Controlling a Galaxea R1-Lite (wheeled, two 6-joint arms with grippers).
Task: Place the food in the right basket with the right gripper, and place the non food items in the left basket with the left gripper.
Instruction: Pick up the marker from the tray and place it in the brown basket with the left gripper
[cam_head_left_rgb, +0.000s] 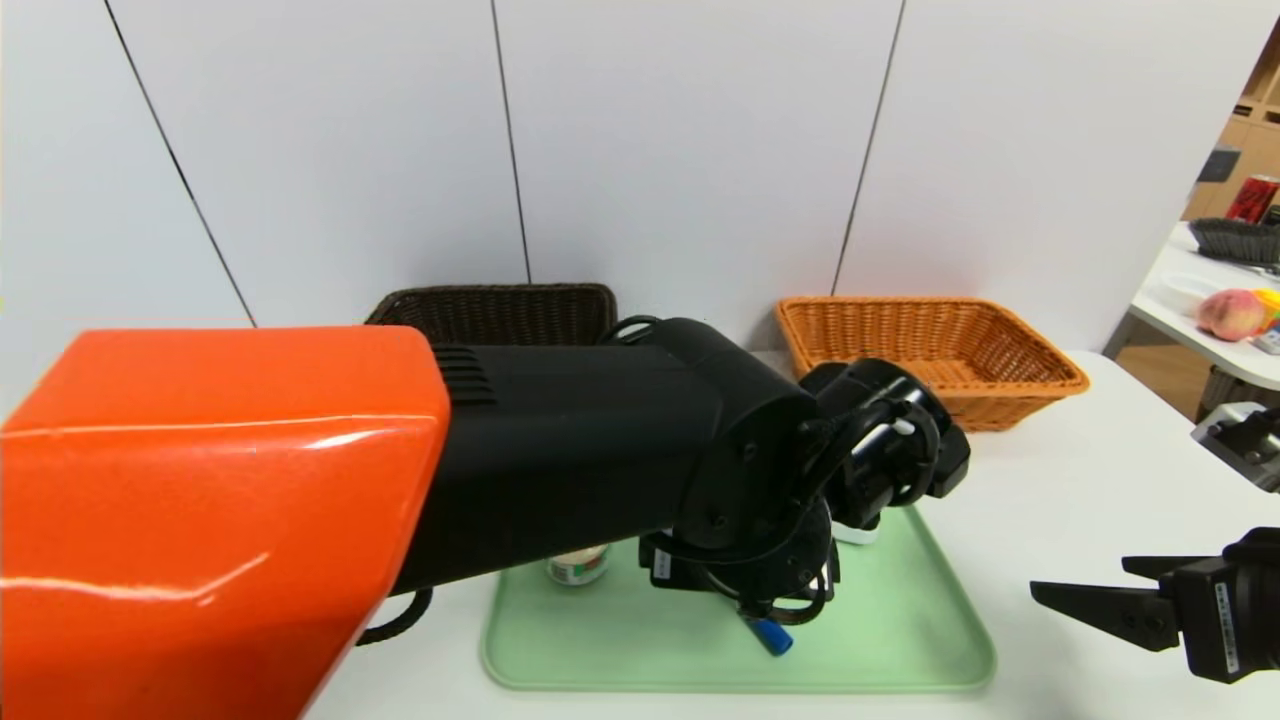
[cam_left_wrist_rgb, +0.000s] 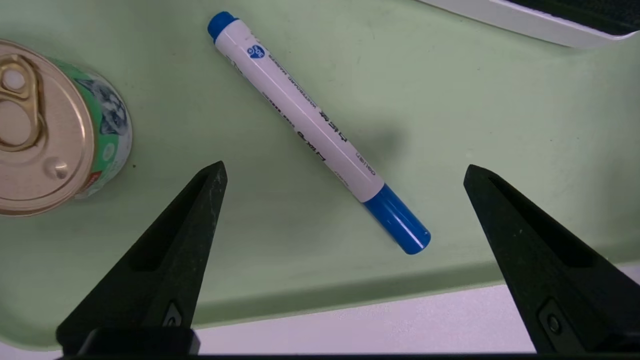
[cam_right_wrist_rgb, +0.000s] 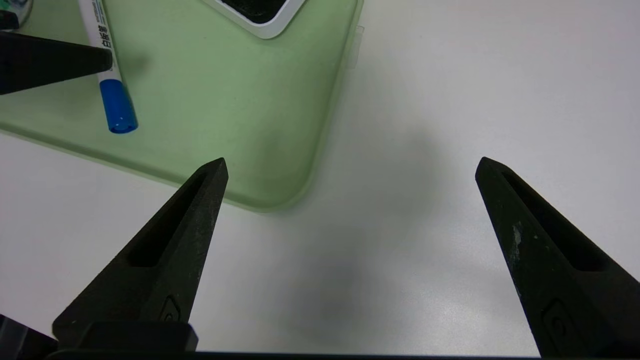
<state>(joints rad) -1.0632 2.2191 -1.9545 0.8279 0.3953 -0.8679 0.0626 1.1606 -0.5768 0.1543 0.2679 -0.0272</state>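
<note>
Blue-capped and slim, the marker (cam_left_wrist_rgb: 300, 110) could have rolled or slipped if the left gripper (cam_left_wrist_rgb: 345, 165) had closed across its slant, and a wide sweep might have knocked the tin can (cam_left_wrist_rgb: 45, 130) beside it. The marker lay on the green tray (cam_head_left_rgb: 860, 650), angled between the left gripper's wide-open jaws, untouched. The right gripper (cam_right_wrist_rgb: 352, 160), also open, hung idle over the desk (cam_right_wrist_rgb: 400, 240) near the tray's corner.

White table (cam_head_left_rgb: 1020, 500), green tray (cam_head_left_rgb: 880, 630), dark brown basket (cam_head_left_rgb: 520, 312), orange wicker basket (cam_head_left_rgb: 900, 335)
</note>
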